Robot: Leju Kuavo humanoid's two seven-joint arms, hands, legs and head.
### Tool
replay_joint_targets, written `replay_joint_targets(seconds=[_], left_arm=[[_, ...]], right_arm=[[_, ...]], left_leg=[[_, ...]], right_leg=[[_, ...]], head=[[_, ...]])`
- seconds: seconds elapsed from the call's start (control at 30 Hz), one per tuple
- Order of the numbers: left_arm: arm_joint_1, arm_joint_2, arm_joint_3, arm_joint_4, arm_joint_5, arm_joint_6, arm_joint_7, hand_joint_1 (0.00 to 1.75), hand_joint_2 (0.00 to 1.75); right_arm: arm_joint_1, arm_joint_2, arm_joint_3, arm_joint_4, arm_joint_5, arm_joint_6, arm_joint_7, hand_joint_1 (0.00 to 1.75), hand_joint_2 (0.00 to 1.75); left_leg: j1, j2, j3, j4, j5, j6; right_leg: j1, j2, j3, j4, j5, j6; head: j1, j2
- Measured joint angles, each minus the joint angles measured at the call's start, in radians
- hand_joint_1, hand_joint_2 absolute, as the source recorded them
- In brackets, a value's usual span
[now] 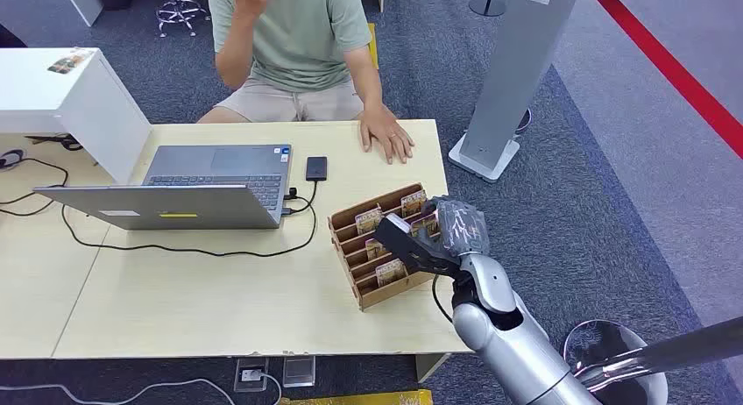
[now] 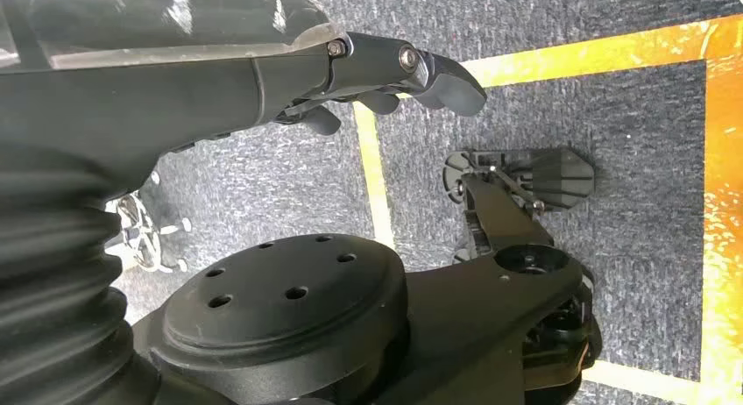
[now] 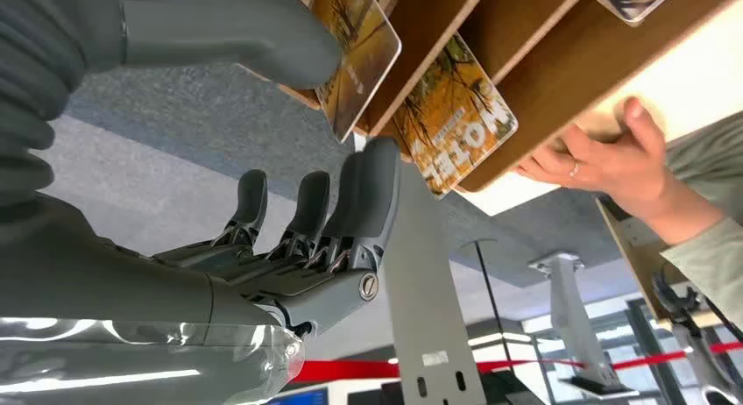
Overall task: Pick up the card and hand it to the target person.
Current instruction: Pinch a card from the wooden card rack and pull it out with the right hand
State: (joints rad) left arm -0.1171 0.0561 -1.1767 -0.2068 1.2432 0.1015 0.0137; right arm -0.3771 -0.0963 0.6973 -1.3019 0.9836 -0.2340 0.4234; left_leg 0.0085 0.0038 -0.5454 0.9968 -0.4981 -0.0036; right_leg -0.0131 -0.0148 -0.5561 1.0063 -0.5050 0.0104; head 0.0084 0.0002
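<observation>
A wooden card rack [image 1: 349, 247] stands at the table's right end with several picture cards in its slots. My right hand [image 1: 438, 234] is over the rack's right side. In the right wrist view my right hand [image 3: 289, 212] has its thumb [image 3: 263, 32] against one card [image 3: 359, 59] while its fingers [image 3: 368, 186] lie spread a little apart from the card's other face. A second card [image 3: 460, 116] reading MOTEL sits in the neighbouring slot. The person [image 1: 293, 37] sits across the table with one hand [image 1: 387, 138] flat on it. My left hand [image 2: 394, 72] hangs over the floor, holding nothing.
An open laptop [image 1: 193, 190] with a cable and a small black device [image 1: 316, 167] occupy the left half of the table [image 1: 219, 300]. A white cabinet [image 1: 61, 94] stands at the left. A grey stand [image 1: 508, 81] rises right of the table, near a red barrier belt [image 1: 675, 72].
</observation>
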Motion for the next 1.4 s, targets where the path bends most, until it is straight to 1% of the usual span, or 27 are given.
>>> replay_joint_targets(seconds=[0.6, 0.77, 0.83, 0.93, 0.97, 1.03, 1.07, 1.2, 1.4], left_arm=[[0.000, -0.001, -0.002, 0.000, 0.000, -0.001, 0.004, 0.00, 1.75], [0.000, -0.002, -0.002, 0.000, 0.000, -0.001, 0.004, 0.00, 1.75], [0.000, -0.002, -0.002, 0.000, 0.000, -0.001, 0.004, 0.00, 1.75], [0.000, -0.003, -0.002, 0.000, 0.000, -0.001, 0.004, 0.00, 1.75], [0.000, -0.003, -0.002, 0.000, 0.000, -0.001, 0.004, 0.00, 1.75], [0.000, -0.003, -0.002, 0.000, 0.000, 0.000, 0.005, 0.00, 1.75], [0.000, -0.004, -0.002, 0.000, 0.000, 0.000, 0.005, 0.00, 1.75], [0.000, -0.004, -0.002, 0.000, -0.001, 0.000, 0.008, 0.00, 1.75], [0.000, -0.004, -0.004, 0.000, -0.014, 0.007, 0.007, 0.00, 1.75]], right_arm=[[-0.008, 0.016, 0.000, 0.083, -0.021, -0.018, -0.011, 0.85, 1.75], [-0.008, 0.018, 0.000, 0.100, -0.024, -0.023, -0.011, 0.93, 1.75], [-0.008, 0.019, 0.000, 0.105, -0.025, -0.026, -0.011, 1.04, 1.75], [-0.010, 0.019, -0.001, 0.110, -0.029, -0.030, -0.012, 1.37, 1.75], [-0.010, 0.019, -0.001, 0.111, -0.031, -0.031, -0.012, 1.46, 1.75], [-0.012, 0.019, -0.001, 0.113, -0.033, -0.035, -0.014, 1.54, 1.75], [-0.012, 0.019, -0.001, 0.114, -0.033, -0.037, -0.014, 1.54, 1.75], [-0.013, 0.019, -0.002, 0.118, -0.035, -0.045, -0.017, 1.33, 1.75], [-0.013, 0.019, -0.002, 0.125, -0.034, -0.061, -0.022, 1.31, 1.75]], left_leg=[[0.000, 0.000, 0.000, 0.000, 0.000, 0.000], [0.000, 0.000, 0.000, 0.000, 0.000, 0.000], [0.000, 0.000, 0.000, 0.000, 0.000, 0.000], [0.000, 0.000, 0.000, 0.000, 0.000, 0.000], [0.000, 0.000, 0.000, 0.000, 0.000, 0.000], [0.000, 0.000, 0.000, 0.000, 0.000, 0.000], [0.000, 0.000, 0.000, 0.000, 0.000, 0.000], [0.000, 0.000, 0.001, 0.000, 0.000, 0.000], [0.000, 0.000, 0.001, 0.000, 0.000, 0.000]], right_leg=[[0.000, 0.000, 0.000, 0.000, 0.000, 0.000], [0.000, 0.000, 0.000, 0.000, 0.000, 0.000], [0.000, 0.000, 0.000, 0.000, 0.000, 0.000], [0.000, 0.000, 0.000, 0.000, 0.000, 0.000], [0.000, 0.000, 0.000, 0.000, 0.000, 0.000], [0.000, 0.000, 0.000, 0.000, 0.000, 0.000], [0.000, 0.000, 0.000, 0.000, 0.000, 0.000], [0.000, 0.000, 0.000, 0.000, 0.000, 0.000], [0.000, 0.000, 0.000, 0.000, 0.000, 0.000]], head=[[0.000, 0.000], [-0.001, 0.000], [-0.001, 0.000], [-0.001, 0.000], [-0.001, 0.000], [-0.001, 0.000], [-0.001, 0.000], [-0.001, 0.000], [-0.001, 0.000]])
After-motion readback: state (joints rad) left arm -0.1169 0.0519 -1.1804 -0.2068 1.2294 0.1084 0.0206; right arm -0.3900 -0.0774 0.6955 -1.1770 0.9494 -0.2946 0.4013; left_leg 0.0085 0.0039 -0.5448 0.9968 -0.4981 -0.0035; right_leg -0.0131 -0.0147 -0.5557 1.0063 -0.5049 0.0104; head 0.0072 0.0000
